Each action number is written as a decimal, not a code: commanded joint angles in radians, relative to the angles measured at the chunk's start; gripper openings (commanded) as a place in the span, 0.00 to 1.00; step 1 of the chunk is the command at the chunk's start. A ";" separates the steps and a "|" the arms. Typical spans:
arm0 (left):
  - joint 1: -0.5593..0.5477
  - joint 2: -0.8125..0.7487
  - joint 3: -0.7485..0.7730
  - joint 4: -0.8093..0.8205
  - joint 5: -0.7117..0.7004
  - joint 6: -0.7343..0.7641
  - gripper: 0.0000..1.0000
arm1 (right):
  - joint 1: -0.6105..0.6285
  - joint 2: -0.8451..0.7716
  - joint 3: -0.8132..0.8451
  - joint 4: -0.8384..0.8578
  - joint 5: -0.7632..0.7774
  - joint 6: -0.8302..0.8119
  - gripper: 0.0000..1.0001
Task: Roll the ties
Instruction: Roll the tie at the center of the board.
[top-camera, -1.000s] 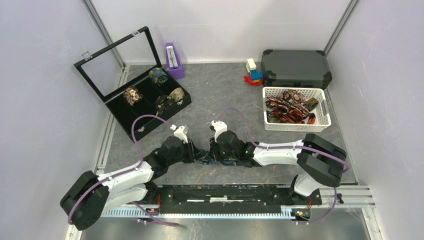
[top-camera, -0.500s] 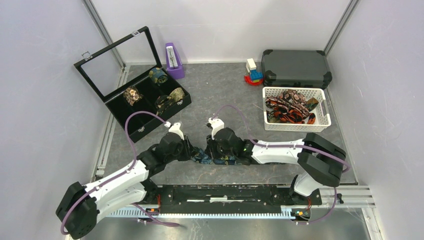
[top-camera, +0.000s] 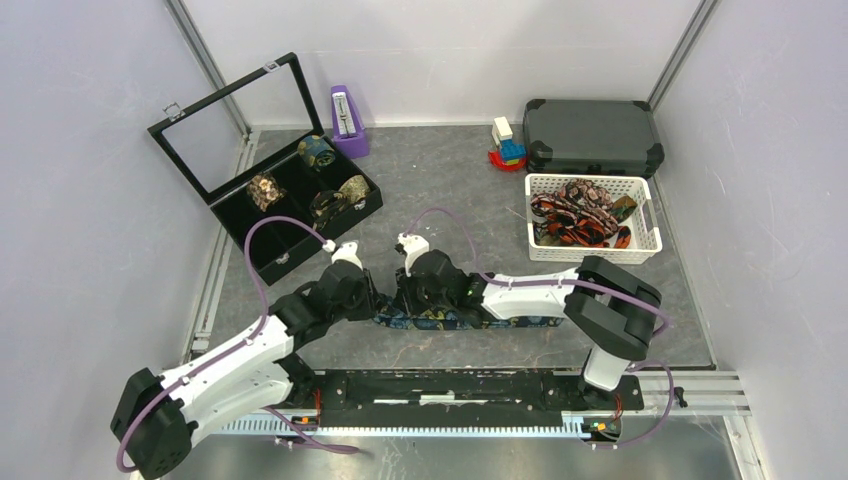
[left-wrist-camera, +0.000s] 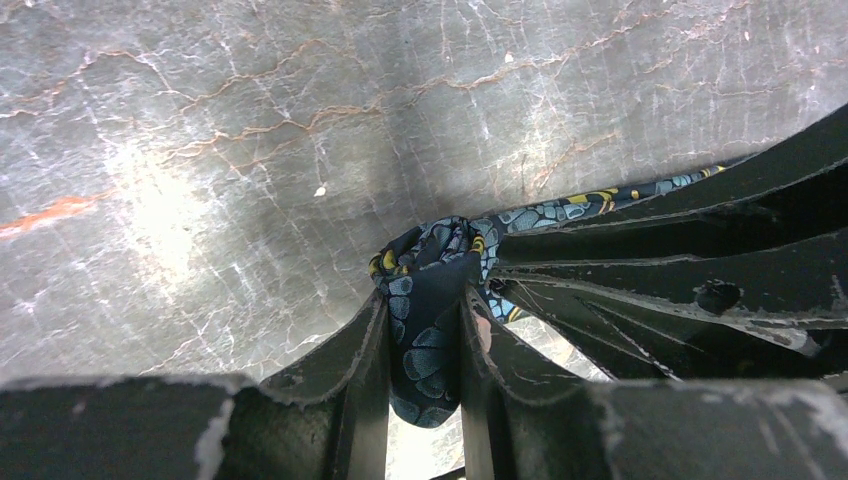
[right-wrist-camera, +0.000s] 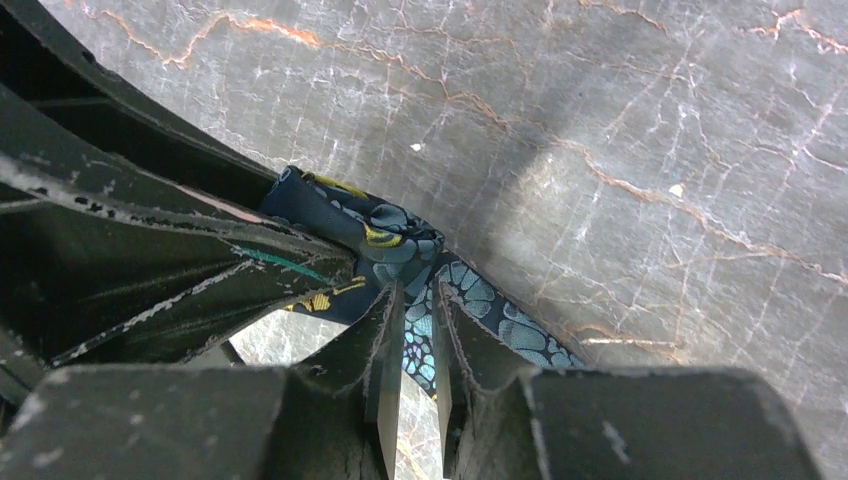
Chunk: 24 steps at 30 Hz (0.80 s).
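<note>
A dark navy tie with blue-gold paisley lies as a strip on the grey table in front of the arms. Its left end is bunched in the left gripper. My left gripper is shut on the folded end of the tie. My right gripper is nearly shut just over the same tie right beside the left one. Several rolled ties sit in the black box. More loose ties, red-orange and brown, lie in the white basket.
A black compartment box with an open lid stands at the back left. A purple metronome is behind it. A white basket, a dark case and toy blocks are at the back right.
Both grippers have moved left and slightly away from the bases together, the left one dragging the tie's end with it. More of the tie strip now shows to the right of the right gripper.
</note>
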<state>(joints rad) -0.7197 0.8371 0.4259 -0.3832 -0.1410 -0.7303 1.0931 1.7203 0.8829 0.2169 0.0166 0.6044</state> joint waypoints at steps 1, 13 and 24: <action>-0.010 0.005 0.069 -0.074 -0.058 0.047 0.02 | 0.007 0.029 0.056 0.042 -0.014 0.002 0.22; -0.037 0.038 0.137 -0.179 -0.118 0.058 0.02 | 0.025 0.062 0.073 0.063 -0.066 0.014 0.21; -0.065 0.072 0.168 -0.208 -0.141 0.073 0.02 | 0.025 -0.082 -0.141 0.077 -0.023 0.002 0.21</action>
<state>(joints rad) -0.7742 0.8974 0.5529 -0.5835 -0.2520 -0.7097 1.1126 1.7088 0.8066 0.2550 -0.0208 0.6117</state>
